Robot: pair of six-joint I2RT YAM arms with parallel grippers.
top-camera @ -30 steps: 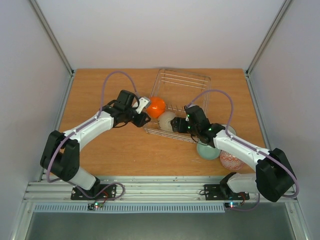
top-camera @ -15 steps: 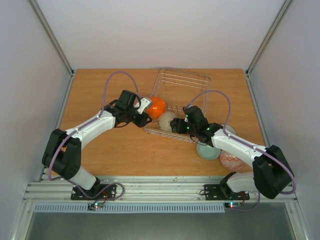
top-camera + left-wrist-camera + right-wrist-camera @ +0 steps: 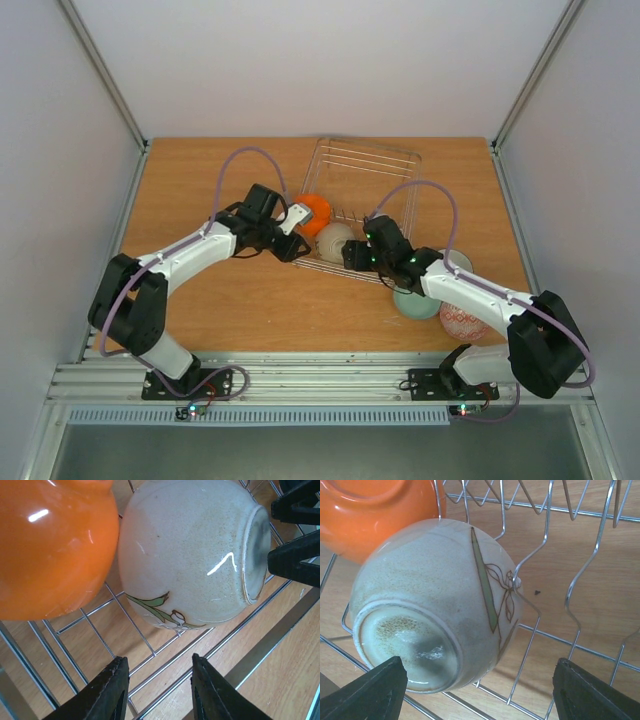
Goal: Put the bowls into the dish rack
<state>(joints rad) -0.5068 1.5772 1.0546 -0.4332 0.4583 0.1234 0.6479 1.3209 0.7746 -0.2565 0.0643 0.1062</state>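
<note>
Creeping closer, my left hand point(image 3: 158, 670), part-open and empty, guards the glossy orange bowl point(image 3: 50, 545) leaning on the speckled cream bowl point(image 3: 190, 555); right hand point(image 3: 480, 672) wide, empty.

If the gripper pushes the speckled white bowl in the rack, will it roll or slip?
Probably slippery: the bowl shows glossy highlights. It may roll, lying on its round side on thin rack wires. It looks ceramic: stiff, but could chip.

bowls point(image 3: 190, 555) side by side, in dish rack point(image 3: 372, 160)
</note>
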